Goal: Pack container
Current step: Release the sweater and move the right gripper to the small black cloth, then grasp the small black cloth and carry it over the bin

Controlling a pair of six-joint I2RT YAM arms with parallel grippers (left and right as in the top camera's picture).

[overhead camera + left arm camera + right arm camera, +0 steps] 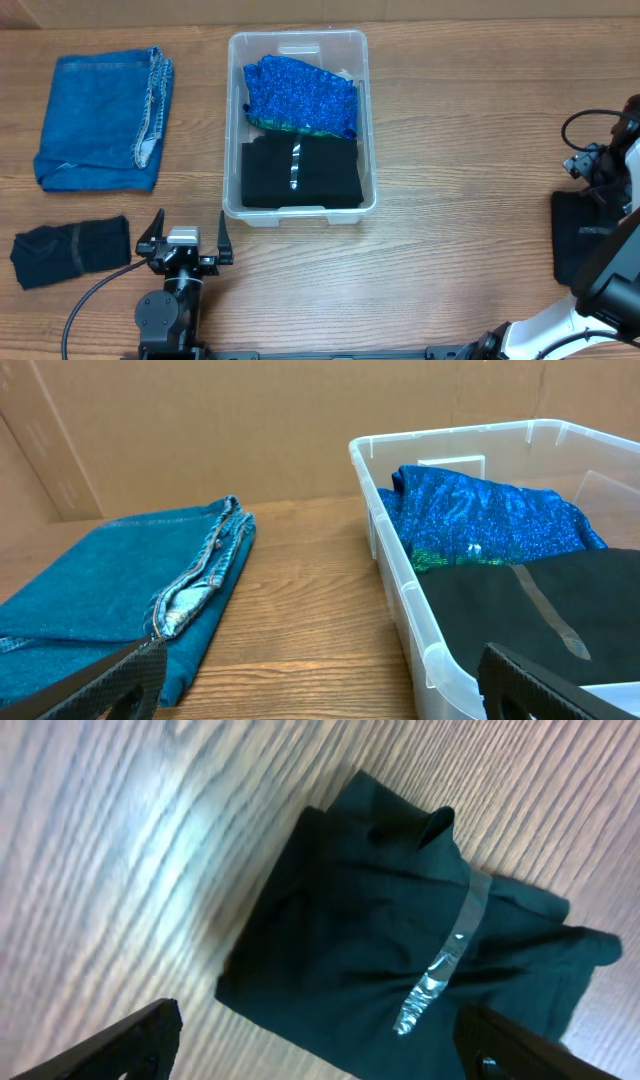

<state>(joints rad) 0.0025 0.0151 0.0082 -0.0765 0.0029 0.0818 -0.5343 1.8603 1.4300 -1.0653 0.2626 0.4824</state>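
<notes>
The container [232, 120] is seen at the middle of the wooden table [450, 150], towards its far edge, with its long sides running away from the arms. It is made of clear, colourless plastic, rectangular with rounded corners, and is edged by a thick rim [390, 550] through which the wood grain can be made out. Two folded garments are held inside: a glittering blue cloth [298, 95] is laid in the far half, and a black garment [300, 172] crossed by a strip of shiny tape is laid in the near half, the two touching at the middle. To the left of the bin, well apart from it, folded jeans [105, 120] are laid flat, and a small black bundle [70, 250] is placed nearer the front edge. The left gripper [190, 225] is held raised in front of the bin's near left corner, its fingers spread wide with nothing between them. At the right edge of the table another black garment [400, 950] bound with silver tape [445, 960] is found, and above it the right gripper [325, 1045] is held with its fingers wide apart, gripping nothing.
</notes>
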